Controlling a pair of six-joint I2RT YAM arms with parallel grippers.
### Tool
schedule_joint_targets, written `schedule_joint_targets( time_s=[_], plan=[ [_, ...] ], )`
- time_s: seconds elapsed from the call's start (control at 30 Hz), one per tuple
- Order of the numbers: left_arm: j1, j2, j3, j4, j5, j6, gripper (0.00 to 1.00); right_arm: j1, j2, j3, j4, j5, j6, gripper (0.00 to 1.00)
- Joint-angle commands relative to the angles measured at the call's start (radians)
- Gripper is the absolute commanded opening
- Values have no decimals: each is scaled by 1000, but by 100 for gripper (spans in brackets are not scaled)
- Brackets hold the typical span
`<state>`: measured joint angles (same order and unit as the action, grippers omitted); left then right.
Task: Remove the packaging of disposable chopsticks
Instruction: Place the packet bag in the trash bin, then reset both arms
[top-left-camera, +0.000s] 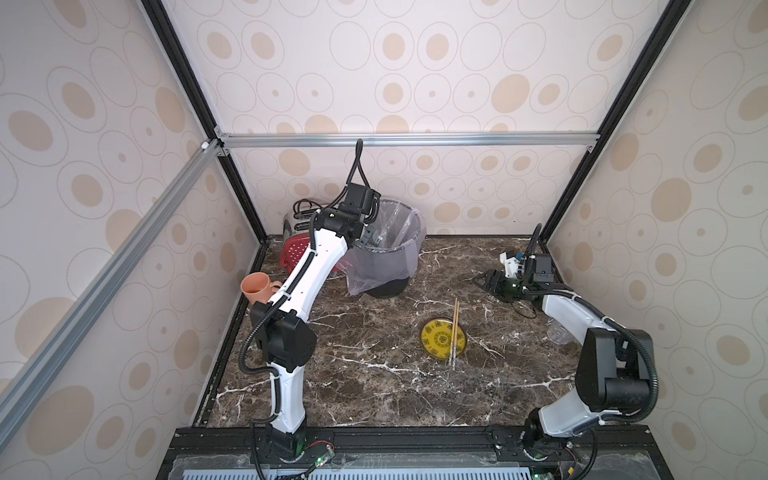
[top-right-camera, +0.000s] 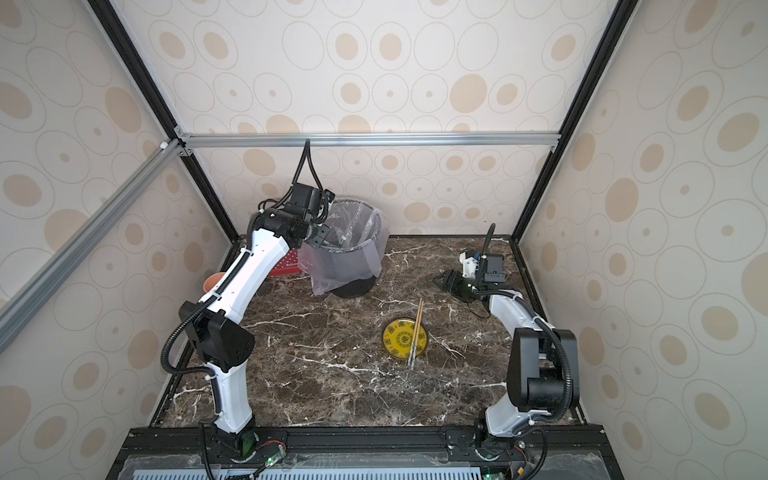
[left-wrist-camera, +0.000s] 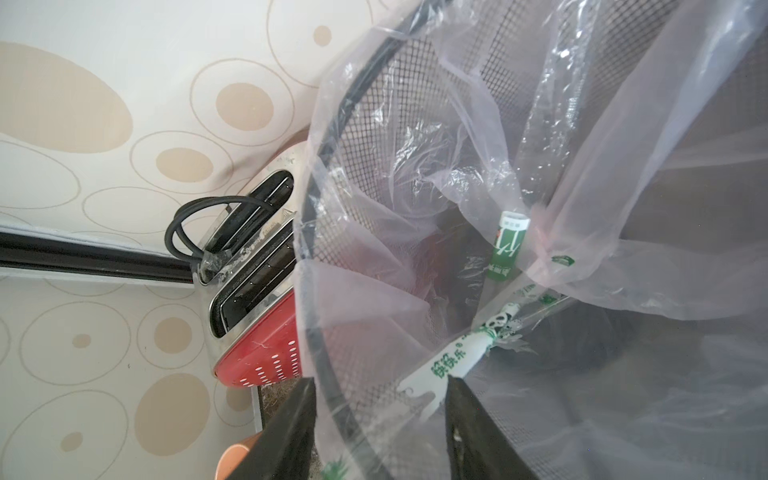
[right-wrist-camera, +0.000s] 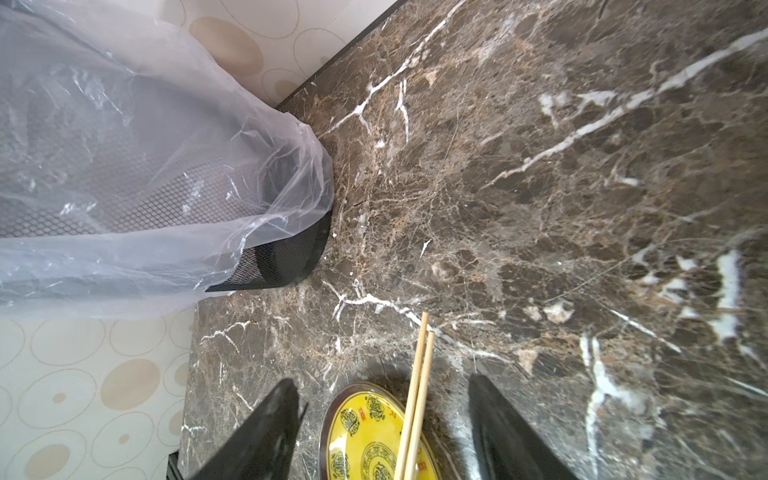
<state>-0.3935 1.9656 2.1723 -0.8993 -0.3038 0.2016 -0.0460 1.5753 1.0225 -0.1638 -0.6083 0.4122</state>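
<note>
Left fingers (left-wrist-camera: 291, 428): parted over the far bin (left-wrist-camera: 399, 124), packaging (left-wrist-camera: 453, 357) loose between them. Risk: it may cling to a finger or snag the rim. Right fingers (right-wrist-camera: 266, 432): wide, empty. Chopsticks (top-left-camera: 455, 328): bare across the dish (top-left-camera: 434, 340).

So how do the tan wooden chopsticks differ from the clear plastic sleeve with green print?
The tan wooden chopsticks lie straight across the round yellow dish; the clear plastic sleeve is limp and wrinkled at the mouth of the bag-lined black mesh bin. The chopsticks are opaque, the sleeve see-through. The sleeve sits between the fingers of the open left tool; no tool touches the chopsticks. Both are long and narrow.
</note>
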Motion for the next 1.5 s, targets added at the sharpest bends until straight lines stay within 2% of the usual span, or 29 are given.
schedule_joint_targets(
  time_s=[0.0, 0.17, 0.27, 0.37, 0.53, 0.7, 0.83, 0.9, 1.0, 1.07, 1.13, 1.17, 1.2, 1.23, 1.27, 1.3, 1.33, 1.37, 1.4, 1.47],
  plan=[
    [-2, -105, -22, -2, 38, -28, 52, -1, -55, 3, -70, 93, -68, 67],
    [-1, -350, -284, 151, 96, -93, 57, -3, -220, -65, -107, 297, -141, 67],
    [15, -494, -446, 207, 110, -147, 59, 0, -322, -162, -49, 457, -182, 67],
    [29, -662, -671, 305, 55, -208, 62, 0, -386, -276, 49, 588, -246, 68],
    [60, -900, -1028, 421, -64, -326, 66, -1, -402, -474, 319, 686, -345, 69],
    [64, -1006, -1282, 552, -147, -409, 67, 0, -323, -579, 612, 683, -357, 70],
    [67, -1008, -1423, 672, -241, -465, 67, 0, -209, -620, 814, 696, -344, 72],
    [77, -989, -1469, 720, -262, -462, 67, -1, -200, -613, 814, 660, -327, 71],
    [134, -945, -1508, 767, -264, -465, 68, 10, -95, -701, 1076, 577, -363, 71],
    [194, -924, -1545, 833, -242, -448, 68, 37, -2, -731, 1278, 582, -394, 71],
    [240, -910, -1645, 1007, -219, -367, 69, 40, -73, -681, 1058, 610, -390, 72],
    [264, -901, -1693, 1104, -188, -341, 69, 41, -66, -666, 1034, 632, -381, 72],
    [302, -880, -1745, 1208, -128, -327, 70, 42, -35, -670, 1096, 645, -379, 73],
    [337, -849, -1785, 1309, -74, -329, 69, 48, -24, -666, 1108, 671, -376, 82],
    [359, -813, -1812, 1384, -40, -325, 70, 55, -40, -650, 1055, 688, -379, 97],
    [373, -762, -1836, 1474, -21, -315, 70, 62, -54, -628, 981, 707, -376, 98],
    [382, -718, -1831, 1532, -11, -310, 71, 69, -44, -632, 1005, 719, -385, 98],
    [388, -704, -1789, 1466, 24, -295, 70, 72, -34, -637, 1035, 723, -388, 99],
    [389, -669, -1779, 1496, 73, -255, 69, 72, -35, -637, 1039, 724, -388, 98],
    [392, -588, -1807, 1704, 131, -226, 71, 74, -48, -620, 974, 721, -388, 98]
  ],
)
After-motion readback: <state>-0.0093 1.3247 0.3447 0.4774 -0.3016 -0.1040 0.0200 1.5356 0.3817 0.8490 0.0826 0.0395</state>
